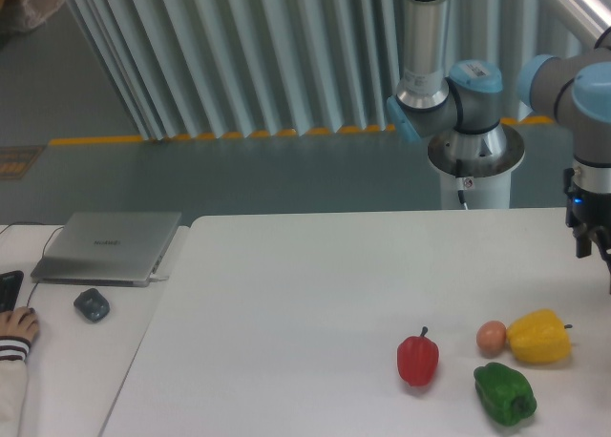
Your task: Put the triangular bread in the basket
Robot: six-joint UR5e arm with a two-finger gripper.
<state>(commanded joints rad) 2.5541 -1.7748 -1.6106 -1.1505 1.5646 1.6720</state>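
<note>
A: Tool (pixel 594 251) status?
B: At the far right edge of frame, cropped. It hangs from the arm's wrist above the right end of the white desk (pixel 315 294). One dark finger (pixel 582 244) is visible, the rest is cut off by the frame. Can't tell whether it's wide or narrow, or holding anything.

A: What's nearest to it?
B: Yellow bell pepper (pixel 539 336), below and left of the tool, lying on the desk. Small brown egg (pixel 491 337) touches or sits just beside its left side. Green bell pepper (pixel 505 393) is just in front of those two, near the bottom edge. Red bell pepper (pixel 417 359) stands upright to the left of the egg, apart from it.

A: The triangular bread? Basket?
B: Neither one shows in this view. Can't say where they are.

A: Anything else?
B: Arm base (pixel 474 160) sits behind the desk's far edge. On the left is a second, lower surface with a closed grey laptop (pixel 110 246), a dark mouse (pixel 92 305) just in front of it, and a person's hand (pixel 16 329) in a striped cuff at the left edge.
</note>
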